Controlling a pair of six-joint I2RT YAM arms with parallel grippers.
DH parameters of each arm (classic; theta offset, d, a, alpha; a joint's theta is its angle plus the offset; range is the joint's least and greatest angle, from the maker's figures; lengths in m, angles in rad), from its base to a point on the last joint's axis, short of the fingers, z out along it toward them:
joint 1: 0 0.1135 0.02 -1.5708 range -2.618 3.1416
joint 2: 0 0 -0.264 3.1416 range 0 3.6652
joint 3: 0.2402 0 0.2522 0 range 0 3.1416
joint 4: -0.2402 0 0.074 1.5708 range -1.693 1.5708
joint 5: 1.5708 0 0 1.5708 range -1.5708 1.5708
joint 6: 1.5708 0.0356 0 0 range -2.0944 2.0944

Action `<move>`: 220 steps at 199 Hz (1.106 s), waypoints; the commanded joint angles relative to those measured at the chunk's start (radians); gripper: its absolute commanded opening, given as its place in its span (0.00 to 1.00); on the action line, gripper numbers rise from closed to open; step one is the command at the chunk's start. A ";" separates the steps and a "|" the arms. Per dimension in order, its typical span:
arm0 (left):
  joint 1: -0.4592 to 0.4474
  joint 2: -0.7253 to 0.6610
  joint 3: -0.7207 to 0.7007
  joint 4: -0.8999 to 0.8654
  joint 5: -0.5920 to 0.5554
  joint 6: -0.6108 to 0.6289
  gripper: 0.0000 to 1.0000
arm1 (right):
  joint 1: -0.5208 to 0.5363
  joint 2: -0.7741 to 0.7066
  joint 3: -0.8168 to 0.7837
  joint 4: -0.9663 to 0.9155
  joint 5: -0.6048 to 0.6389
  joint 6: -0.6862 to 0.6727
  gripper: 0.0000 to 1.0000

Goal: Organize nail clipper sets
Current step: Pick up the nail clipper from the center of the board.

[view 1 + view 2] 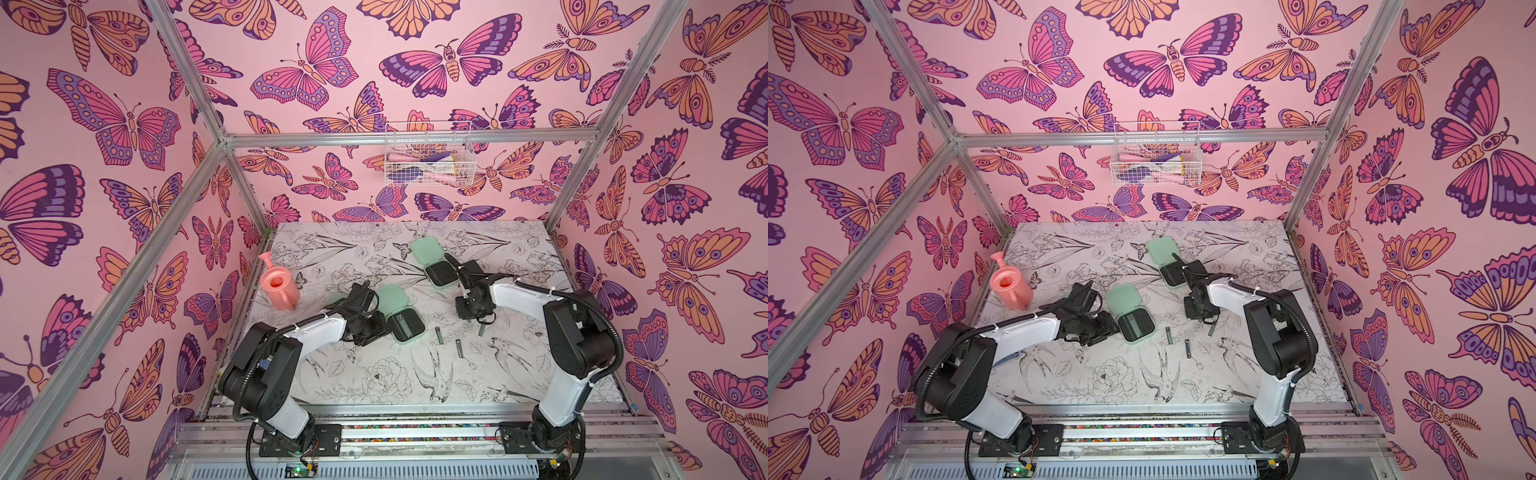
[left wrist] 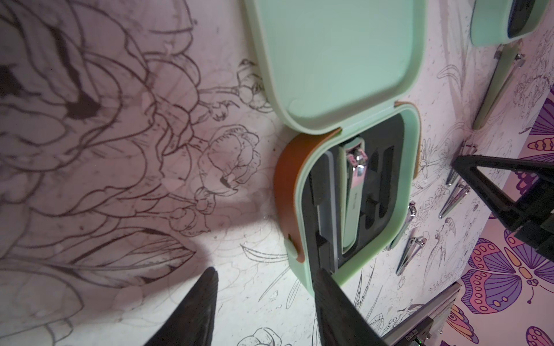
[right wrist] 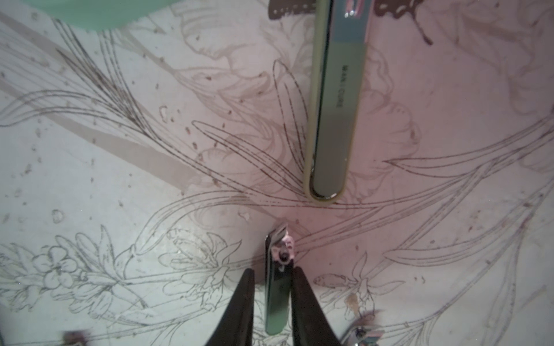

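1. Pink plastic watering can (image 1: 278, 286): stands at the left edge of the white flower-printed table (image 1: 332, 374), well apart from both arms. Only a wide elbow swing would tip it
2. Third mint-green rounded case (image 1: 336, 300): mostly hidden behind the left arm (image 1: 316, 328), lid state unreadable. A blind retreat of that arm could shove it
3. Left gripper (image 2: 265, 272): jaws roughly half parted, holding nothing. One finger (image 2: 332, 299) hangs over the black insert (image 2: 386, 167) of the near open mint-green case (image 2: 410, 167), the other over bare table outside its orange-banded wall (image 2: 287, 185). Closing or dropping here would pinch that wall and drag or tilt the case, unseating the mint-handled clipper (image 2: 356, 191) lodged inside
4. Far open mint-green case (image 1: 440, 272): just beside the right arm (image 1: 503, 291). A brush could skate it
5. Loose between the arms, unstowed: a slim grey tool (image 1: 439, 336) and a shorter grey tool (image 1: 459, 348)
6. Right gripper (image 3: 272, 269): fingers stand close either side of a slim grey metal clipper (image 3: 277, 299), toward its tail end. Whether they clamp it I cannot tell. Slick narrow metal is likely to pivot or slip on lifting, and delivery to the near case risks meeting the left gripper
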 commanded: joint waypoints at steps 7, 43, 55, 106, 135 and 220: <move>-0.006 0.017 0.016 -0.004 0.009 0.003 0.54 | -0.005 0.015 -0.003 0.002 0.012 0.001 0.22; -0.006 0.020 0.016 -0.005 0.010 0.003 0.54 | -0.006 0.015 -0.001 0.000 0.011 0.001 0.20; -0.006 0.018 0.016 -0.005 0.010 0.003 0.54 | -0.006 0.010 -0.001 -0.001 0.010 0.000 0.19; -0.006 0.021 0.016 -0.003 0.010 0.001 0.54 | -0.006 -0.012 -0.004 -0.009 0.006 0.001 0.12; -0.011 0.026 0.016 0.005 0.013 -0.003 0.54 | -0.006 -0.046 -0.007 -0.019 -0.012 0.005 0.07; -0.014 0.036 0.008 0.030 -0.002 -0.009 0.54 | 0.167 -0.186 0.061 -0.090 -0.063 0.030 0.06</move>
